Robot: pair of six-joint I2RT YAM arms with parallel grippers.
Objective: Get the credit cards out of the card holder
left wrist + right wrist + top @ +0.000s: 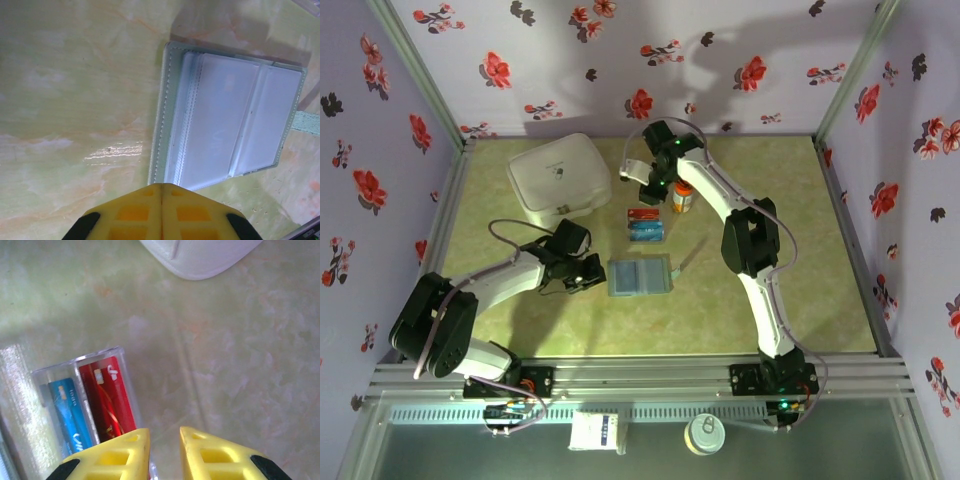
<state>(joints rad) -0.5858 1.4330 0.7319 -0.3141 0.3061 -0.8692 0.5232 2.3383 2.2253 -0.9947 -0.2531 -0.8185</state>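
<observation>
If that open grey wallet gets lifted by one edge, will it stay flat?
Probably not: the card holder lies open with a centre fold and stitched edges, so it would likely flop shut. Its glossy clear pockets look slippery. Lying flat on the smooth table, it may slide when pushed.

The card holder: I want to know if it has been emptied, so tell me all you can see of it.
The card holder is a soft grey-blue wallet lying open and flat mid-table, two panels side by side. The left wrist view shows a stitched border, pale clear sleeves and a tab on one side; no card shows in them. The left end effector, shut, sits by its edge; whether they touch cannot be told.
</observation>
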